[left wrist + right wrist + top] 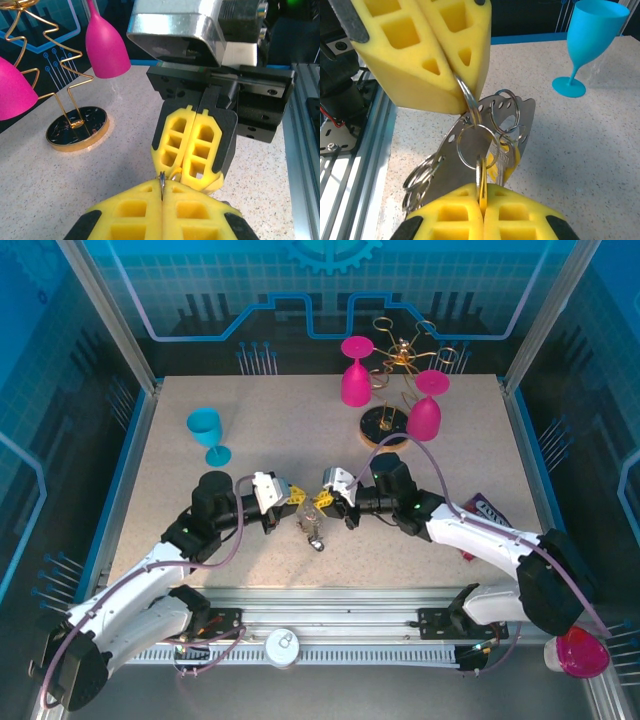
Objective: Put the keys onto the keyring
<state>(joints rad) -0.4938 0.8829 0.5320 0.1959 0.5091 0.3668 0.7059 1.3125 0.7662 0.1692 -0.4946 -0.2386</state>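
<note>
1. Bright, even light from above; shadows on the table (pixel 300 430) are short and soft.
2. Wrist views soften at the nearest bottom edge.
3. White glare streaks the silver housing (pixel 170 30).

- Left arm (pixel 140 590) reaches from its base at the near-left edge forward and inward, elbow bent, forearm well above the tabletop.
- Right arm (pixel 480 535) mirrors it from the near-right, its wrist pointing left.
- Left gripper (pixel 297 498) and right gripper (pixel 322 500) meet tip to tip near the middle of the tabletop, almost touching.
- Left jaws are pressed flat together, with no gap between the yellow pads (pixel 135 210).
- Right jaws are likewise clamped together, pad (pixel 450 220) against pad.
- In the left wrist view the right gripper (pixel 189 181) faces the left head-on, tilted downward.
</note>
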